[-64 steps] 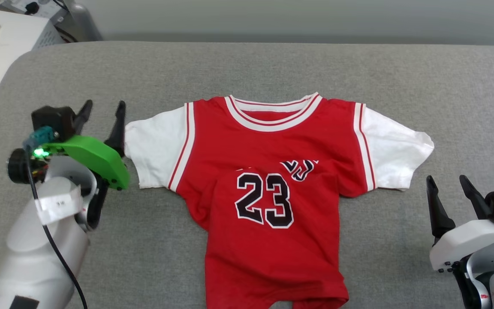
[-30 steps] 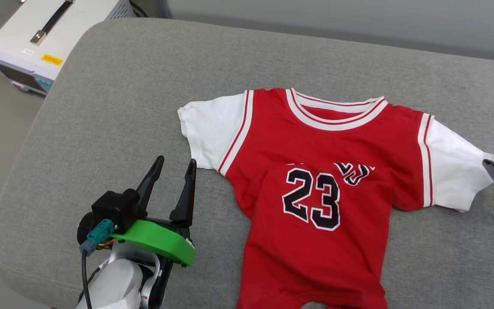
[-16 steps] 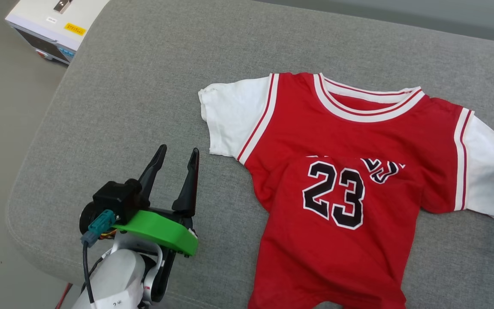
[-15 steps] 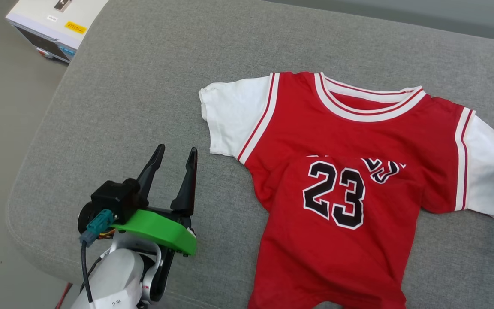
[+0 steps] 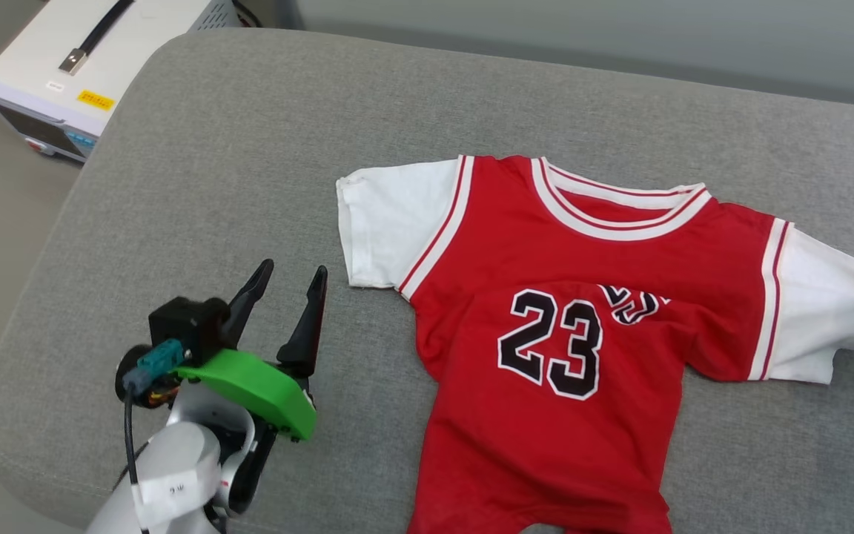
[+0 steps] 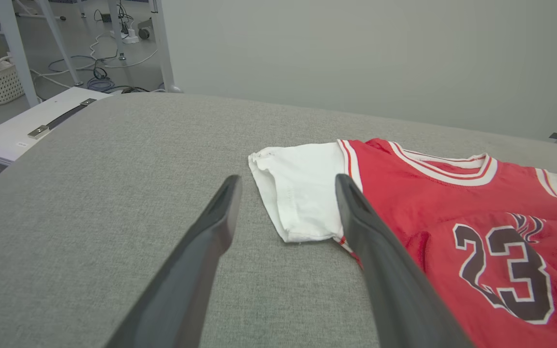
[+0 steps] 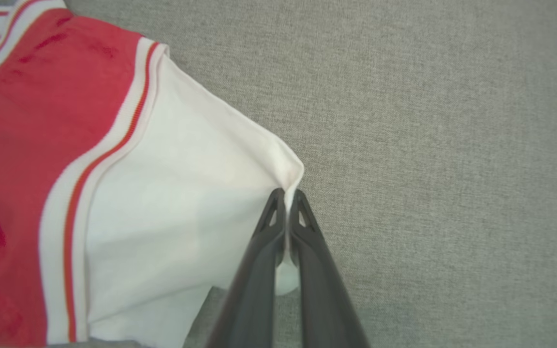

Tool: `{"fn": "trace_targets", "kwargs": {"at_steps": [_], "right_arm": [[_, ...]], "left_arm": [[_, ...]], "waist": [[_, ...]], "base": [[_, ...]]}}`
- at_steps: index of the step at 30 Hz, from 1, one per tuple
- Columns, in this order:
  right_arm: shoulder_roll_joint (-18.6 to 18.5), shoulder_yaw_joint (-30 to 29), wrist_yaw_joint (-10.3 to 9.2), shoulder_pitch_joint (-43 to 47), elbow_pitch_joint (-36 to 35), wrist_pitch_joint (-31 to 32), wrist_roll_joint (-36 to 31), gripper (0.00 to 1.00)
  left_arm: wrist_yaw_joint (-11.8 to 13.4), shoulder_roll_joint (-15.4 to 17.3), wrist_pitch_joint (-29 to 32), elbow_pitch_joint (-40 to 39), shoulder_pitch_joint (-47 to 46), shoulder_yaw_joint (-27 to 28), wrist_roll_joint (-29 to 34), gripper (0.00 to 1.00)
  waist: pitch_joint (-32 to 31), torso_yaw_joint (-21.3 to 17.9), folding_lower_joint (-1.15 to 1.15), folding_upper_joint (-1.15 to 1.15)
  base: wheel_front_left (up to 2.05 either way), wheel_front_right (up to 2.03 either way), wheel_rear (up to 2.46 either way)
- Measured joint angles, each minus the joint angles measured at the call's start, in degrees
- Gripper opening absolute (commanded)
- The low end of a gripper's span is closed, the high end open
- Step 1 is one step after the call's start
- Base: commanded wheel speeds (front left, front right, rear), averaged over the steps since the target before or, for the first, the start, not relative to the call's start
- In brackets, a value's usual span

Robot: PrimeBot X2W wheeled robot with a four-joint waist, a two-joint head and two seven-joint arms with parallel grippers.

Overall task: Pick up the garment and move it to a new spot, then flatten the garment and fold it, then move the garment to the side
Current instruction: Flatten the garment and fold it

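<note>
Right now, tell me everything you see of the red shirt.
The garment is a cloth shirt with red body, white short sleeves, red-and-white striped collar and trim, and a black white-outlined 23; a chest fold hides most lettering above it. It lies face up on the grey cushion, collar away from the robot, hem rumpled. The right gripper is shut on one sleeve's edge; the open left gripper is near the other sleeve, not touching.

- Our left gripper (image 5: 293,268) points up from the lower left of the head view, its two long dark fingers (image 6: 201,261) spread well apart.
- A green bracket (image 5: 249,389) caps that wrist, above our pale forearm (image 5: 167,475).
- Our right gripper (image 7: 287,193), at the far right edge, has its fingers pressed together on the white sleeve hem of the garment (image 7: 162,193).
</note>
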Motion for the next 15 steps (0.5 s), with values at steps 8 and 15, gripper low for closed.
{"fn": "trace_targets", "kwargs": {"at_steps": [8,15], "right_arm": [[-0.5,3.6,0.00,-2.0,-4.6,-0.4,2.2,0.00],[0.2,7.6,0.00,-7.0,-6.6,-0.4,2.4,0.00]], "left_arm": [[-4.8,6.6,21.8,2.1,-14.6,-2.9,-2.7,1.00],[-7.2,11.0,41.6,10.6,-29.1,-6.2,-9.0,1.00]], "waist": [[2.1,-3.3,0.00,0.00],[5.8,-6.5,0.01,0.00]], "base": [[0.00,0.00,0.00],[0.00,0.00,0.00]]}}
